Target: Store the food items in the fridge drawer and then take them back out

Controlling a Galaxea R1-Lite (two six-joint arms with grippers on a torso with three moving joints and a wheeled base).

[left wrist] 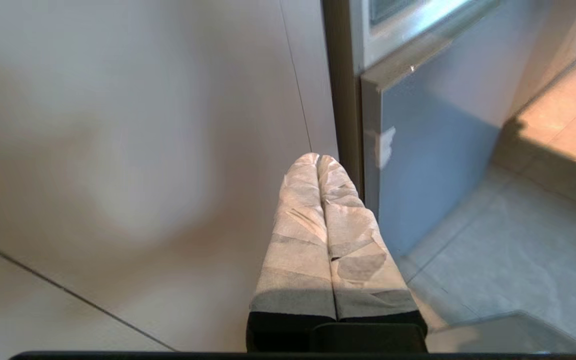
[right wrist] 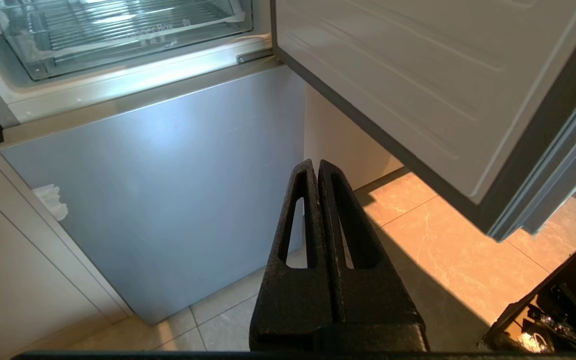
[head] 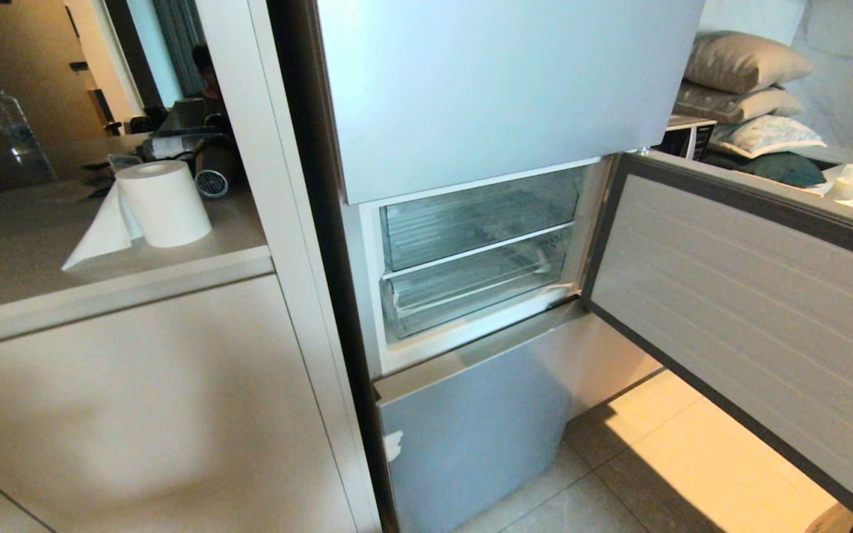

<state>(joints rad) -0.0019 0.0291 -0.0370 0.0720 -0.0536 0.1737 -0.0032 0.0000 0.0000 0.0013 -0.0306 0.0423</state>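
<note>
The fridge's middle compartment stands open with two clear plastic drawers stacked in it, both pushed in. The upper one, plain-fronted, looks like the fridge drawer (head: 478, 215). The lower bin (head: 471, 289) carries printed lettering on its front (right wrist: 158, 35). The food items are out of view. My left gripper (left wrist: 317, 157), its fingers wrapped in pale tape, is shut on nothing. It hangs low beside the cabinet front and the fridge's bottom door. My right gripper (right wrist: 314, 165), black, is shut and empty, low before the bottom door (right wrist: 168, 190). Neither arm shows in the head view.
The compartment door (head: 752, 296) is swung wide open to the right, over the tiled floor (head: 663, 459). A beige cabinet (head: 138, 414) stands left of the fridge. Its counter holds a paper roll (head: 164, 203) and a water bottle (head: 12, 122). A person (head: 204, 70) is behind the counter.
</note>
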